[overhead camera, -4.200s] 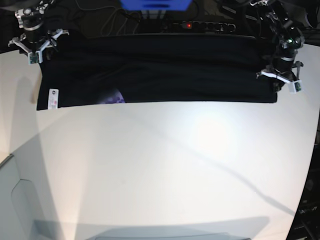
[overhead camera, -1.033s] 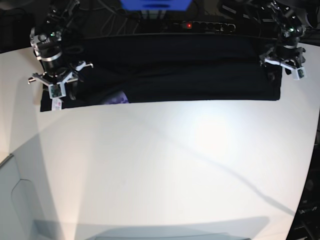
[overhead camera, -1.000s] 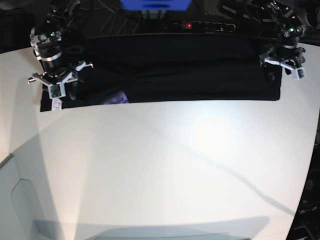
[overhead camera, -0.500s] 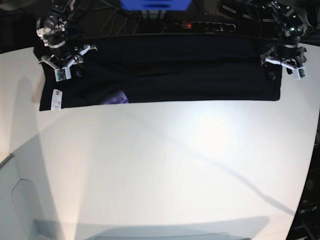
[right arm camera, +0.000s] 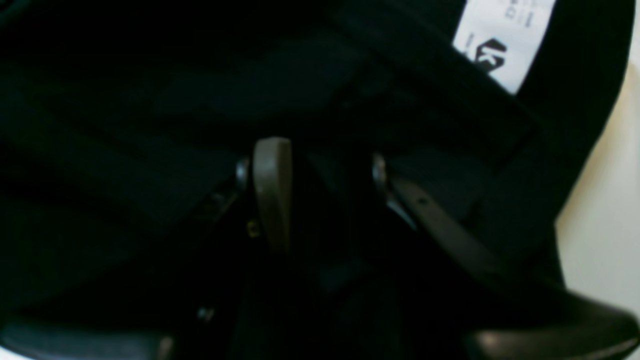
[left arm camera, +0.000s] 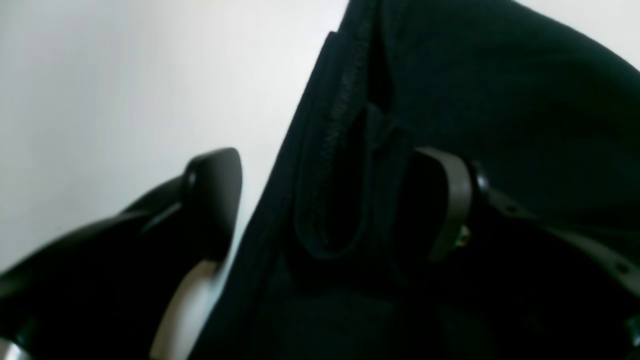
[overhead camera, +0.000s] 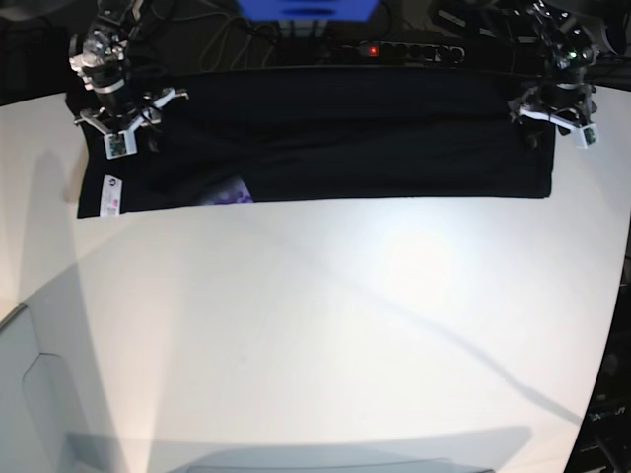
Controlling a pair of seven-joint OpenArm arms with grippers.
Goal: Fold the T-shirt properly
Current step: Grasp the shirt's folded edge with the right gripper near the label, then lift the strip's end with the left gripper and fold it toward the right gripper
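The black T-shirt (overhead camera: pixel 345 138) lies as a long folded band along the far edge of the white table (overhead camera: pixel 345 325). Its white label (overhead camera: pixel 110 194) and purple print (overhead camera: pixel 225 192) show near the left front. My right gripper (overhead camera: pixel 116 138) is over the shirt's far left end. In the right wrist view (right arm camera: pixel 327 185) its jaws stand a narrow gap apart over black cloth, with the label (right arm camera: pixel 505 45) beyond; the grip is unclear. My left gripper (overhead camera: pixel 552 123) is at the shirt's right end. In the left wrist view (left arm camera: pixel 332 200) it is open, straddling the hemmed edge (left arm camera: pixel 345 125).
A power strip with a red light (overhead camera: pixel 394 49), cables and a blue object (overhead camera: pixel 306 8) sit just behind the shirt. The table edge curves away at the left and right. A grey panel (overhead camera: pixel 30 414) lies at the lower left.
My right gripper moved forward and inward from the shirt's far left corner, over its left end. My left gripper shifted slightly farther back. The shirt barely moved.
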